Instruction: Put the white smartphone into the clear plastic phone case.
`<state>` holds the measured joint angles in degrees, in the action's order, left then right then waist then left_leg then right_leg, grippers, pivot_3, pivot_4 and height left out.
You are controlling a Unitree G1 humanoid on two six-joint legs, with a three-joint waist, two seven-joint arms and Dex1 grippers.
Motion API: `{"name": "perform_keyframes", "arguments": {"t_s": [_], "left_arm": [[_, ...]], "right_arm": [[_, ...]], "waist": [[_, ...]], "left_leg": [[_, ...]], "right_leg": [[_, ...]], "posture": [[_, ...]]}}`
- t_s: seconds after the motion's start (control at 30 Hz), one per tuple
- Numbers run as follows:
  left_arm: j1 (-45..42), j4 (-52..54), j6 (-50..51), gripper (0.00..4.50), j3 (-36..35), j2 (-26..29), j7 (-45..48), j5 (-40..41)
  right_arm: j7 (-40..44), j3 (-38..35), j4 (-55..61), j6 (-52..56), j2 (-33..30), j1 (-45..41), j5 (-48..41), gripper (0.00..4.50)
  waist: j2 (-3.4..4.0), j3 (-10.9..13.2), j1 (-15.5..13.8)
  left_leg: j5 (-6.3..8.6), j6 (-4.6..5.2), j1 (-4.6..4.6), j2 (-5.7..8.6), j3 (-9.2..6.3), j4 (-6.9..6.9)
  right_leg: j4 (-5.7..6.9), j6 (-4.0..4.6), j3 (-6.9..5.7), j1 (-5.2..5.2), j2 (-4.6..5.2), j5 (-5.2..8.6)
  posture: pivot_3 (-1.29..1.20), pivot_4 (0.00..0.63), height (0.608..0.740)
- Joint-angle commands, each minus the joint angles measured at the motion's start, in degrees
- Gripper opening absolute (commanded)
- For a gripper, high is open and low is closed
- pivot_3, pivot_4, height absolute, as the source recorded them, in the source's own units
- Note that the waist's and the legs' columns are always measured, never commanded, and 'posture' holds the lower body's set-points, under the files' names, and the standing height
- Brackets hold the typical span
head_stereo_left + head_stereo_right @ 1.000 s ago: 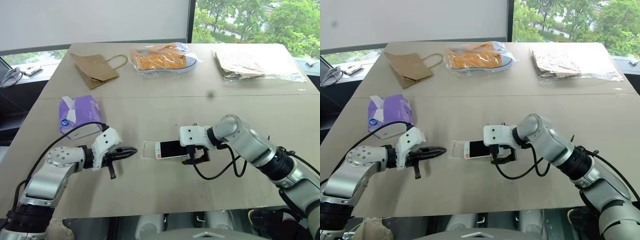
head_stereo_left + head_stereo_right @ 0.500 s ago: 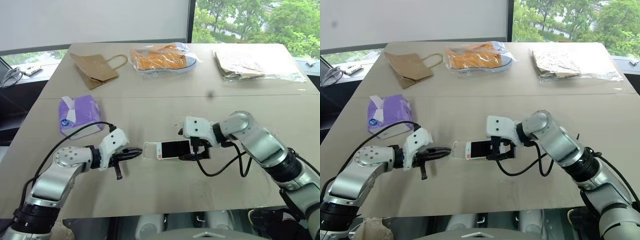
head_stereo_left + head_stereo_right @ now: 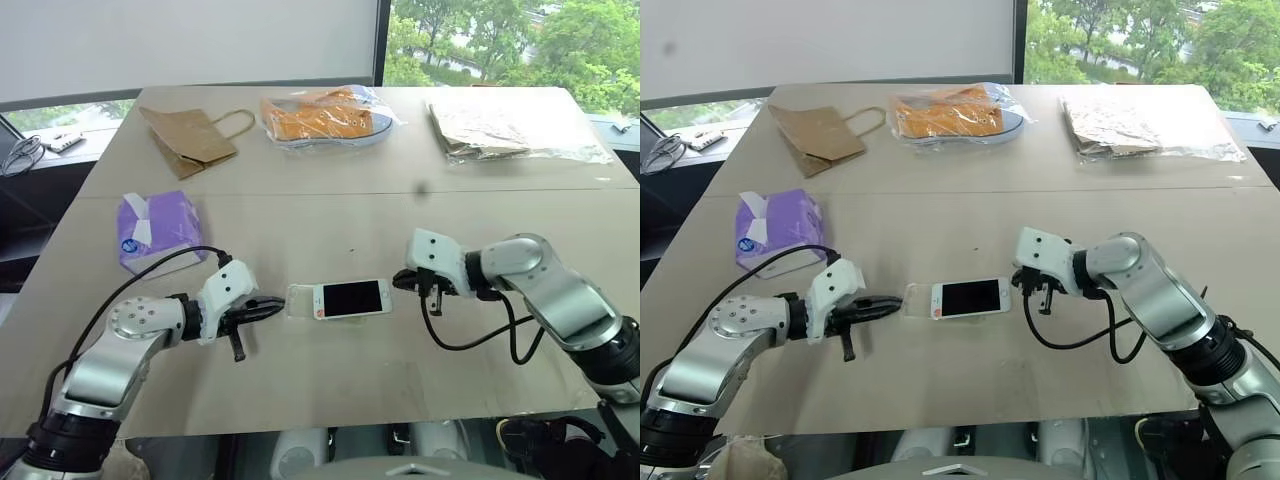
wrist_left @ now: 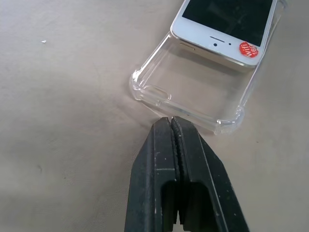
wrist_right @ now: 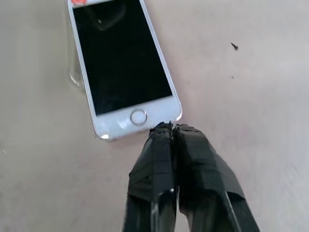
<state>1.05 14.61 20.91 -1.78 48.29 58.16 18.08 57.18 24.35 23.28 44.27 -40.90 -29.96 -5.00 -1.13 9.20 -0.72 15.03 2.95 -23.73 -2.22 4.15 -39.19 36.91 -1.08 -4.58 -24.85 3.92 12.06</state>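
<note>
The phone lay screen-up at the middle of the table, partly slid into the clear case, whose empty end stuck out toward the left gripper.

From the head camera, the right gripper sat just beside the phone's other end.

In the left wrist view, the fingers were pressed together, tip at the case's end wall.

In the right wrist view, the fingers were pressed together by the home-button end.

Judging by this, seating was half done; next, push the phone in while bracing the case. The case's edges were hard to make out.
</note>
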Motion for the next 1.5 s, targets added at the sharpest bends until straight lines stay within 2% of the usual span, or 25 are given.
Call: {"name": "perform_keyframes", "arguments": {"t_s": [0.03, 0.63, 0.73, 0.9, 1.07, 1.27, 1.5], "left_arm": [[1.3, 0.9, -0.3, 0.0, 0.6, -0.3, 0.0, -0.3], [0.8, 1.4, -0.2, 0.0, 2.8, -2.1, -0.5, -0.8], [1.5, 1.2, -0.6, 0.0, 2.3, -2.1, -0.8, -1.0], [3.3, 1.3, 0.2, 0.0, -0.7, -2.3, -1.9, 0.5], [4.8, 0.9, 3.8, 0.0, -6.2, -0.3, 0.0, 5.3], [6.9, 1.2, 2.9, 0.0, -12.3, -0.8, 2.8, 10.8], [8.3, 3.4, 4.8, 0.0, -15.7, -0.1, 3.6, 14.3]], "right_arm": [[-0.3, 0.5, -0.2, -2.7, -0.1, 0.5, 0.8, 0.08], [4.0, 1.1, 1.6, -7.4, 1.4, 2.1, -4.2, 0.08], [5.0, -1.3, 1.2, -6.9, -0.4, 1.5, -5.3, 0.08], [6.8, -7.4, 2.5, -2.1, -1.2, -1.7, -12.3, 0.08], [3.1, -2.6, -1.1, -4.0, 7.1, -7.4, -10.8, 0.08], [-0.3, 5.3, -14.0, -11.8, 17.9, -12.6, -3.8, 0.08], [0.3, 9.0, -22.8, -16.9, 23.7, -13.9, -0.1, 0.08]], "waist": [[0.0, 0.0, 0.0], [0.03, 0.0, -0.2], [0.04, 0.0, -0.2], [0.04, 0.0, -0.1], [0.06, 0.0, 0.8], [0.09, 0.0, 1.4], [0.1, 0.0, 1.3]], "left_leg": [[0.0, 0.0, 0.0, 0.0, 0.01, 0.0], [0.0, 0.01, 0.01, 0.04, -0.02, -0.01], [0.01, 0.02, 0.01, 0.05, -0.02, -0.01], [0.01, 0.03, 0.02, 0.05, 0.0, -0.01], [0.01, 0.02, 0.07, -0.12, -0.03, 0.05], [0.0, -0.01, 0.02, -0.07, -0.05, 0.09], [-0.14, -0.24, -0.03, 0.05, -0.03, 0.08]], "right_leg": [[0.0, 0.0, 0.01, 0.0, 0.0, 0.0], [-0.02, 0.0, -0.02, 0.05, 0.05, 0.0], [-0.02, 0.0, -0.02, 0.06, 0.06, 0.01], [-0.05, 0.0, -0.01, 0.06, 0.08, 0.0], [-0.03, 0.01, -0.04, 0.03, 0.03, 0.0], [0.0, -0.17, -0.09, 0.0, -0.04, -0.12], [-0.08, -0.19, -0.08, 0.02, 0.08, -0.13]], "posture": [[0.0, 0.15, 0.74], [0.0, 0.15, 0.74], [0.0, 0.15, 0.74], [0.0, 0.15, 0.74], [0.0, 0.15, 0.74], [0.0, 0.15, 0.74], [0.0, 0.15, 0.74]]}}
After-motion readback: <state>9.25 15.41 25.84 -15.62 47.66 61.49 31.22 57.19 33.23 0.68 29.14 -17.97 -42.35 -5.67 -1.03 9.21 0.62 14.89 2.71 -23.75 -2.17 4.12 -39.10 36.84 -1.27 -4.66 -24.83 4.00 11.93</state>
